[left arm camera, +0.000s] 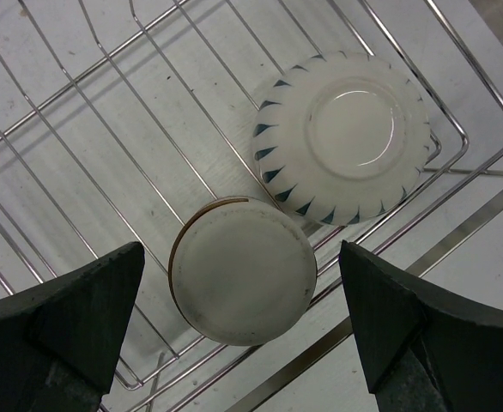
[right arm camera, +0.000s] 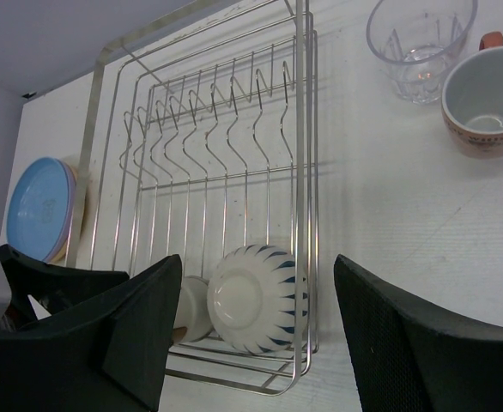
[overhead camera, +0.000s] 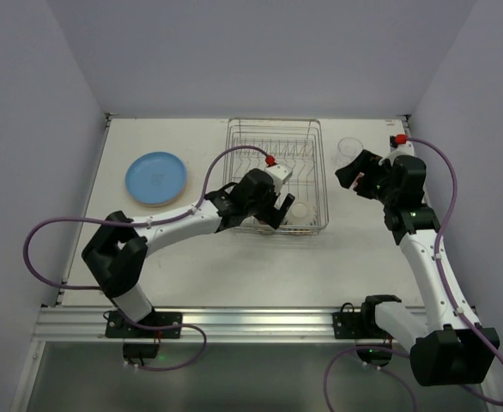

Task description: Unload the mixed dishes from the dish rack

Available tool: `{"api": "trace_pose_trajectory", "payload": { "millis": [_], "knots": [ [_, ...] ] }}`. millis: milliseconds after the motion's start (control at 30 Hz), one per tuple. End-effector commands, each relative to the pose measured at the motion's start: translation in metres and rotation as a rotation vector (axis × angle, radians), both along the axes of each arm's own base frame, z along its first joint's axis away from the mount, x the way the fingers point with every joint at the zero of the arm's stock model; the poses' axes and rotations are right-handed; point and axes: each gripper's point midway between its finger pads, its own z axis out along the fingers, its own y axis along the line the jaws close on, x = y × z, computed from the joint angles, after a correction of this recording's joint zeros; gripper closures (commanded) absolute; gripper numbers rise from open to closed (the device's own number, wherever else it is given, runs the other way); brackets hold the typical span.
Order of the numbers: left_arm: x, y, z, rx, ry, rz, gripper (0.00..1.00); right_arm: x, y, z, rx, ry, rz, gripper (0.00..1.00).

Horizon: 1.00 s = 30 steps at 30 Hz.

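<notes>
Walls (overhead camera: pixel 260 51): plain pale lilac-grey, closing in three sides.
Table (overhead camera: pixel 320 266): white and matte, with a metal rail along the near edge.
Rack (overhead camera: pixel 273 146): silver wire basket standing mid-table toward the far side, square to the table edges. It looks slightly longer near-to-far, and a row of upright tines crosses its far half.
Left gripper (overhead camera: pixel 273 213): fingers spread wide above the rack's near end, straddling the rack cup from above and grasping nothing.
Right gripper (right arm camera: pixel 257 266): released, fingers wide apart, above the table just right of the rack.
Plate (overhead camera: pixel 155 178): blue and round, lying flat and face up well left of the rack. It tops a stack, with other rims showing beneath it.
Bowl (left arm camera: pixel 346 137): cream with dark blue triangles round its side, upside down with the foot ring up, in the rack's near right corner.
Tumbler (right arm camera: pixel 419 43): clear glass, upright with its mouth up, on the table right of the rack's far end.
Table cup (right arm camera: pixel 485 99): reddish-brown outside and pale inside, upright just beside the tumbler, with its handle toward the far wall.
Rack cup (left arm camera: pixel 243 283): upside down with its pale base up and a brown edge showing, just left of the bowl.
</notes>
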Motion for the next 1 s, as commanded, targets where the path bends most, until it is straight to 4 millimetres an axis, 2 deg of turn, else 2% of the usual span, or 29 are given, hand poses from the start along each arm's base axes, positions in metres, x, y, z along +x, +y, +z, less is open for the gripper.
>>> {"api": "trace_pose_trajectory", "payload": {
  "millis": [0, 367, 467, 733, 967],
  "knots": [
    [0.004, -0.003, 0.003, 0.037, -0.002, -0.001, 0.00, -0.001, -0.002, 0.006, 0.004, -0.020, -0.014, 0.26],
    [0.007, 0.004, -0.009, 0.113, 0.009, 0.042, 0.00, 0.001, -0.001, 0.004, 0.010, -0.016, -0.008, 0.26],
    [0.008, 0.006, -0.007, 0.114, 0.005, 0.051, 0.04, 0.001, -0.001, 0.004, 0.010, -0.014, -0.008, 0.26],
    [0.009, 0.003, 0.006, 0.090, -0.011, 0.045, 0.39, 0.003, 0.001, 0.001, 0.016, -0.007, -0.001, 0.26],
    [0.017, 0.006, 0.023, 0.077, -0.056, 0.081, 0.41, 0.003, 0.003, -0.001, 0.021, -0.005, 0.009, 0.26]
  ]
}}
